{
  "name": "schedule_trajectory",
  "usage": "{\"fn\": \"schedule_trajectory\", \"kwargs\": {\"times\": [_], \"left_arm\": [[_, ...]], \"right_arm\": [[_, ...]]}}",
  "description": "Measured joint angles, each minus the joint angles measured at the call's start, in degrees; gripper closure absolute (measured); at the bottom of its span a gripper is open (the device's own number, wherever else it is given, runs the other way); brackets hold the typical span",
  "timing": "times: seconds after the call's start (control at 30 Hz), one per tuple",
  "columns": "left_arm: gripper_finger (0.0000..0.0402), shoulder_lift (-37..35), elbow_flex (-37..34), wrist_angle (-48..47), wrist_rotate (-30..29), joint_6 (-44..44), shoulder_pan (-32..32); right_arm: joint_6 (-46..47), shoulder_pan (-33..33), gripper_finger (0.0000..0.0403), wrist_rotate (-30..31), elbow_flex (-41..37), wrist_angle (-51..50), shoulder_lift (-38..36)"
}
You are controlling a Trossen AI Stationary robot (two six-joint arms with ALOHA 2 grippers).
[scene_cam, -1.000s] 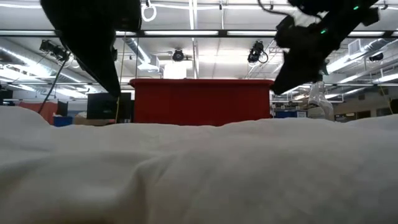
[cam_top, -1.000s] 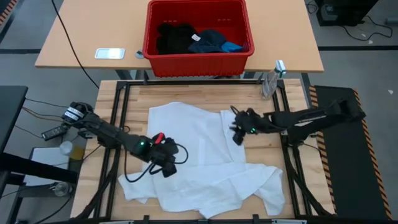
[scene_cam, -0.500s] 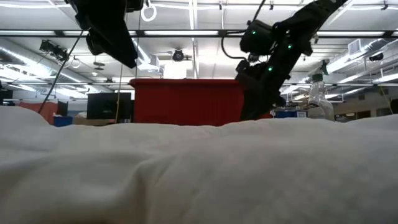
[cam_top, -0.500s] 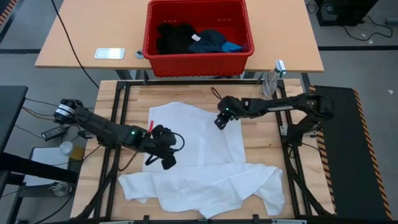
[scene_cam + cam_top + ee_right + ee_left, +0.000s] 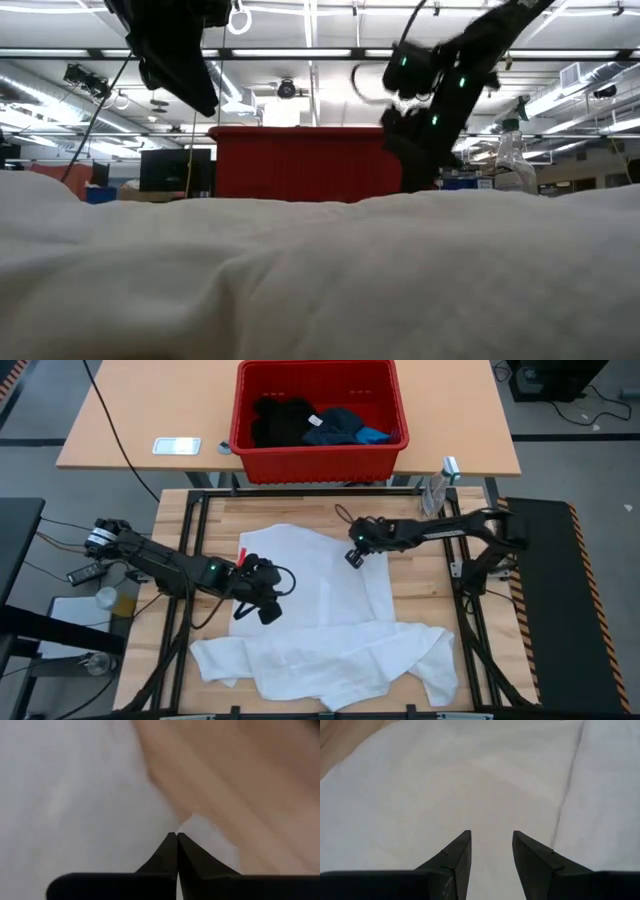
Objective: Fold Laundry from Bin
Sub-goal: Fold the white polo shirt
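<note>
**Op:** Wooden table (image 5: 300,512), white garment (image 5: 330,615) spread across it, rumpled along the near edge; black, navy and blue pieces sit in the red bin (image 5: 318,452) behind.

**Obs:** What changed?

**Op:** My right gripper (image 5: 353,556) moved to the garment's far right edge and clamped shut, apparently pinching cloth. Left gripper (image 5: 266,610) hovers part-open over its left half, holding nothing. I judge a fold comes next.

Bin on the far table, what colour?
Red. The bin shows best in the high view, with dark garments inside.
</note>
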Motion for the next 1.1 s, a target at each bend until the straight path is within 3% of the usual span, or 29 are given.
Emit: {"fn": "schedule_trajectory", "kwargs": {"times": [0.2, 0.33, 0.47, 0.57, 0.77, 1.1], "left_arm": [[0.0258, 0.0, 0.0, -0.1, -0.2, 3.8, 0.1], [0.0258, 0.0, -0.4, 1.8, -0.5, 5.3, 1.0], [0.0258, -0.1, -4.5, 4.5, 2.3, 4.9, 1.1], [0.0258, -0.1, -9.6, 8.4, 2.5, 2.7, 0.8], [0.0258, 0.0, -16.1, 9.1, 2.2, 0.2, 3.2], [0.0258, 0.0, -16.6, 7.6, 2.8, 0.7, 4.2]], "right_arm": [[-7.6, 2.7, 0.0399, 20.0, 2.4, -1.0, -15.9], [-4.9, 1.6, 0.0399, 21.2, 2.4, -11.2, -22.5], [10.6, -0.1, 0.0399, 22.0, 2.3, -31.8, -24.1], [15.7, -3.5, 0.0395, 25.0, 2.2, -37.9, -23.2], [6.4, -8.7, 0.0372, 16.7, 2.2, -31.6, -19.3], [0.0, -12.0, 0.0361, 6.7, 2.2, -32.2, -14.3]]}}
